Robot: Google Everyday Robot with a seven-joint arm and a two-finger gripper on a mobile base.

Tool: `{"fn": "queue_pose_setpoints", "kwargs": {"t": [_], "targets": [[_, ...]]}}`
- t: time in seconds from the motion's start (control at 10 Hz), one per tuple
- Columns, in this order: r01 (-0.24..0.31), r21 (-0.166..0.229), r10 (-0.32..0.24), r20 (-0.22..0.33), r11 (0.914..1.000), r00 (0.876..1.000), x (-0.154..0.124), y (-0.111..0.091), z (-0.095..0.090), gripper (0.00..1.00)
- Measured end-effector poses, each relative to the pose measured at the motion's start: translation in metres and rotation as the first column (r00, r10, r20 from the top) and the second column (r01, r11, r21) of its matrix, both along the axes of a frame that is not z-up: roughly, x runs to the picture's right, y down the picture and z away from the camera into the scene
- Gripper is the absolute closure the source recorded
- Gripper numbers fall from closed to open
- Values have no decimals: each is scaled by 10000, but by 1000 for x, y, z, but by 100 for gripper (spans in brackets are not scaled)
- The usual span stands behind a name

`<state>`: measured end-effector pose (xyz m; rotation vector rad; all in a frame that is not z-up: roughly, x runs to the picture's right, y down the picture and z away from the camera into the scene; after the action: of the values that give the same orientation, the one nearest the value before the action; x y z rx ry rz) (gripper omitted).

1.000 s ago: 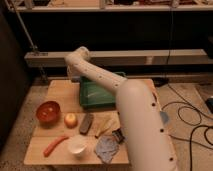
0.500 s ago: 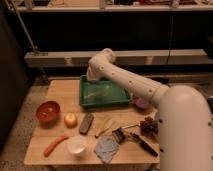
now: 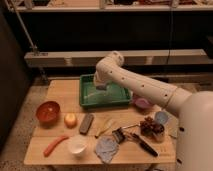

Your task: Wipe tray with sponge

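The green tray (image 3: pixel 118 100) sits at the back middle of the wooden table (image 3: pixel 60 92). My gripper (image 3: pixel 101 86) hangs at the end of the white arm (image 3: pixel 140 87), low over the tray's left half. A white patch shows on the tray floor just below it. No sponge shows clearly at the gripper. A grey-brown oblong block (image 3: pixel 86 123) that may be the sponge lies on the table in front of the tray.
A red bowl (image 3: pixel 48 112), an orange fruit (image 3: pixel 70 120), a red sausage-like stick (image 3: pixel 55 145) and a white cup (image 3: pixel 77 146) are at the left front. A blue cloth (image 3: pixel 106 149), a black-handled tool (image 3: pixel 145 145), dark grapes (image 3: pixel 150 126), a blue cup (image 3: pixel 161 118) and a purple bowl (image 3: pixel 142 103) are to the right.
The arm has swung to the right, uncovering the right side of the table. The gripper has moved right from the tray's left edge and now sits over its left half.
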<state>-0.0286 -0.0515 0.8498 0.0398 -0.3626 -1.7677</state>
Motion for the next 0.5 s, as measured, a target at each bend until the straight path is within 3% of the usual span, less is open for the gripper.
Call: {"fn": "queue_pose_setpoints", "kwargs": {"t": [0.3,0.5], "targets": [[-99,-230,105,272,9997,9996,-22,6,9,100],[-267,-354,288,618,9990,9977,-29,33,33,100]]}}
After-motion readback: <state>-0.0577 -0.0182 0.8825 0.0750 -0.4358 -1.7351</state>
